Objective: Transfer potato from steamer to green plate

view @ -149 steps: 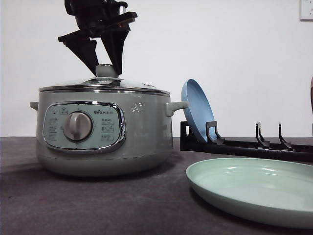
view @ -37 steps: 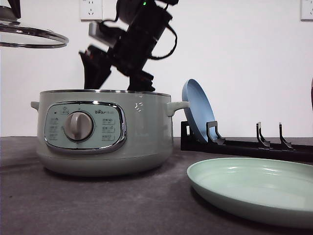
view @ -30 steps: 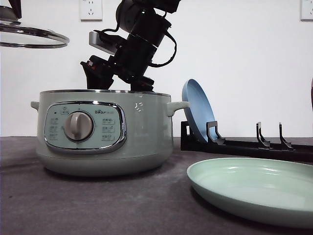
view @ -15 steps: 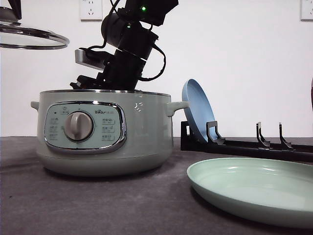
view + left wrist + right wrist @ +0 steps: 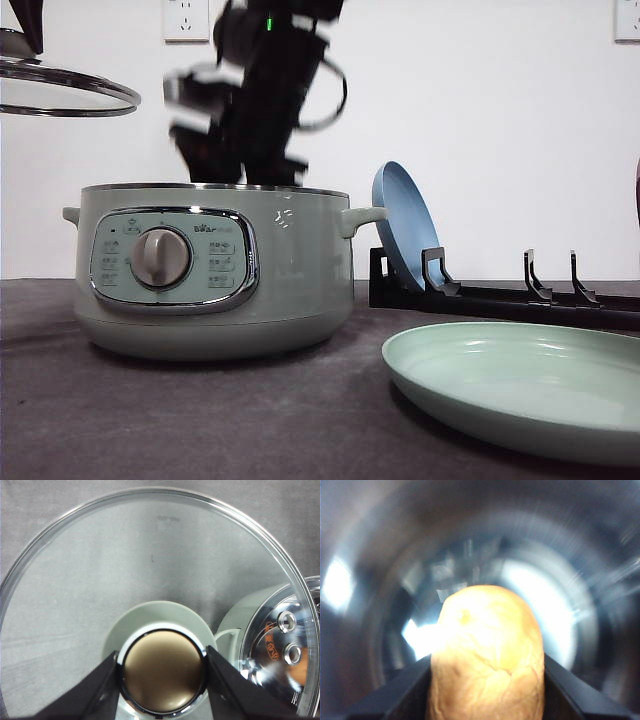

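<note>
Up rose the right claw (image 5: 487,700) from the steamer (image 5: 215,270), clamped around the potato (image 5: 487,655); left claw (image 5: 162,680) gripped the lid (image 5: 150,580), green plate (image 5: 520,390) waited.

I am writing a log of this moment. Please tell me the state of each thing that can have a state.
Steamer: open, lid off, standing on the table.
Lid: lifted, held in the air left of the steamer by its knob.
Left gripper: jaws shut on the lid's knob.
Potato: between the jaws of the right gripper, over the steamer's inside.
Green plate: flat, nothing on it.
Blue plate: upright in the rack.
</note>
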Robot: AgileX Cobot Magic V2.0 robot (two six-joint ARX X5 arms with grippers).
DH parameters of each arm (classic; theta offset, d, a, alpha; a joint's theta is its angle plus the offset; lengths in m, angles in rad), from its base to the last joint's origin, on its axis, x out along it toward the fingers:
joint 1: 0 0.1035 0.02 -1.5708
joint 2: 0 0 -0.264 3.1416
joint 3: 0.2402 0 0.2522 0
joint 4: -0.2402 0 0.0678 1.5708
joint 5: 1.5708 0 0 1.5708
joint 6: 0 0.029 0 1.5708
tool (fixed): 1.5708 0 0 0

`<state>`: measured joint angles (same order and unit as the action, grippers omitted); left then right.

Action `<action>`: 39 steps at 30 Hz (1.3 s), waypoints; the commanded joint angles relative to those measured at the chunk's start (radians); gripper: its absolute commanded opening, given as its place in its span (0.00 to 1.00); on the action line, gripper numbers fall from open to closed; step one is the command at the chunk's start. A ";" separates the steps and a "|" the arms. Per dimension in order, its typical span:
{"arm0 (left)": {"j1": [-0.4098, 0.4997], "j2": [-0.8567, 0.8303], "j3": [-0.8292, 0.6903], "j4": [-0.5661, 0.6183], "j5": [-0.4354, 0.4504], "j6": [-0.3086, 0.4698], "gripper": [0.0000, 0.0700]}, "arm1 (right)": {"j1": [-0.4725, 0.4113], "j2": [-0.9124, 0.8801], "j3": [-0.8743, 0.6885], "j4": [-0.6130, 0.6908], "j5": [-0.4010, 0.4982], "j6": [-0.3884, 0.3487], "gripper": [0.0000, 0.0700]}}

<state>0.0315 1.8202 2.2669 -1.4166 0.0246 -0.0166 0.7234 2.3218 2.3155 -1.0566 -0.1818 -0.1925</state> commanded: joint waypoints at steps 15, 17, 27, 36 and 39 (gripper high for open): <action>0.006 -0.020 0.033 -0.011 0.001 -0.001 0.00 | -0.062 -0.376 0.085 -0.358 0.116 0.050 0.33; 0.007 -0.020 0.033 -0.011 0.001 0.001 0.00 | -0.073 -0.477 0.012 -0.359 0.134 0.064 0.34; 0.007 -0.020 0.033 -0.012 0.001 0.002 0.00 | -0.128 -0.987 -0.532 -0.326 0.134 0.117 0.34; 0.005 -0.020 0.033 -0.017 0.001 0.001 0.00 | -0.154 -1.277 -1.098 -0.027 0.126 0.275 0.34; 0.005 -0.020 0.033 -0.017 0.001 0.001 0.00 | -0.154 -1.283 -1.243 0.062 0.127 0.352 0.34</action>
<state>0.0364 1.8202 2.2669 -1.4170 0.0246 -0.0166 0.5636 1.0227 1.0972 -1.0200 -0.0532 0.0860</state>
